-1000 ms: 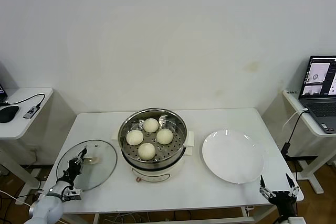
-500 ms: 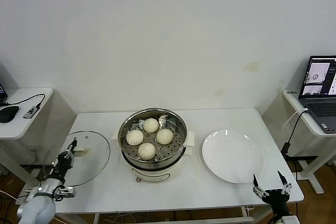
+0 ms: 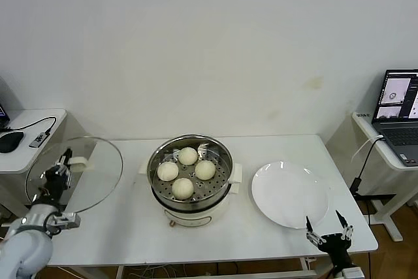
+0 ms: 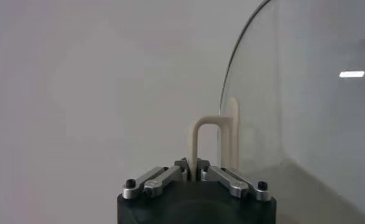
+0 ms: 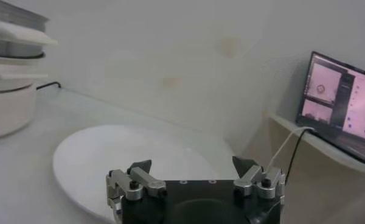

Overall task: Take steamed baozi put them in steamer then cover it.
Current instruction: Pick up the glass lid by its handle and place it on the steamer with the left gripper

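At the desk's (image 3: 130, 240) left edge, the cover (image 3: 85, 168) is off the surface, held roughly level and carried clear of the desk top, well apart from the steamer (image 3: 191, 195).

Progress: all four steamed baozi (image 3: 187, 171) sit on the perforated tray inside the steamer, so the loading part looks done. White plate (image 3: 289, 194) to the right of the steamer is bare. What remains, by my reading: bring the cover across and set it down on the pot rim.

Left pincer (image 3: 61, 163): clamped on the cover's cream bar handle (image 4: 214, 146); wrist view shows the two fingers pinched tight at the base of the handle, glass disc just behind it. Forearm comes up from the lower-left corner of the head view, wrist raised, cover held out above and left of the desk edge.

Right pincer (image 3: 328, 233): parked low at the desk's front right corner, just off the plate's near edge, fingers spread wide and holding nothing. Right wrist view confirms both tips apart, plate and steamer base beyond.

Next move will likely need the cover carried over the steamer before lowering.
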{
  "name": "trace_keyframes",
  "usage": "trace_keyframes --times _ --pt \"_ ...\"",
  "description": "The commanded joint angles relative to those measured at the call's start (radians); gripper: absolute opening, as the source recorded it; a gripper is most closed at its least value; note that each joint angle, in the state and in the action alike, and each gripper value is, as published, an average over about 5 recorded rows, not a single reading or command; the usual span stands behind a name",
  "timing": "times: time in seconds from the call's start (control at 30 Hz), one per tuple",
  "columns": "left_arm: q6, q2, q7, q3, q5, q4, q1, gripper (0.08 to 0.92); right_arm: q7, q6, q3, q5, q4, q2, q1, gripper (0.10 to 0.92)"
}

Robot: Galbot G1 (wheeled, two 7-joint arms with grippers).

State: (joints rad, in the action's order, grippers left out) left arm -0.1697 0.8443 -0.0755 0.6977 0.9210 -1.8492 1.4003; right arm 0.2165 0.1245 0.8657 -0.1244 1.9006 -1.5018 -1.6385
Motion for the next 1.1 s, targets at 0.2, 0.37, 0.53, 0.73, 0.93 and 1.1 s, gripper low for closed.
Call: trace_keyframes --times 0.2,0.37,0.53,0.73,0.93,1.1 --pt "-0.36 -0.126 0.168 -0.473 -0.09 -0.326 -0.222 0.144 0.006 -0.004 -0.021 -0.027 0.001 -0.015 0.008 0.823" --pt "-0.407 -0.067 0.217 -0.628 -0.003 -0.294 -0.347 0.144 0.006 -0.005 -0.029 -0.041 -0.004 -0.025 0.008 0.823" --pt "-0.453 0.019 0.272 -0.719 0.052 -0.242 -0.437 0.144 0.013 -0.004 -0.038 -0.065 -0.025 -0.032 0.011 0.823" --pt "-0.466 0.14 0.313 -0.778 0.118 -0.16 -0.516 0.144 0.012 -0.005 -0.053 -0.082 -0.041 -0.041 0.017 0.823" --pt "-0.465 0.208 0.316 -0.821 0.138 -0.089 -0.561 0.144 0.012 -0.007 -0.058 -0.093 -0.047 -0.045 0.015 0.823" --pt "-0.463 0.226 0.314 -0.854 0.148 -0.054 -0.586 0.144 0.011 -0.006 -0.056 -0.096 -0.054 -0.045 0.015 0.823"
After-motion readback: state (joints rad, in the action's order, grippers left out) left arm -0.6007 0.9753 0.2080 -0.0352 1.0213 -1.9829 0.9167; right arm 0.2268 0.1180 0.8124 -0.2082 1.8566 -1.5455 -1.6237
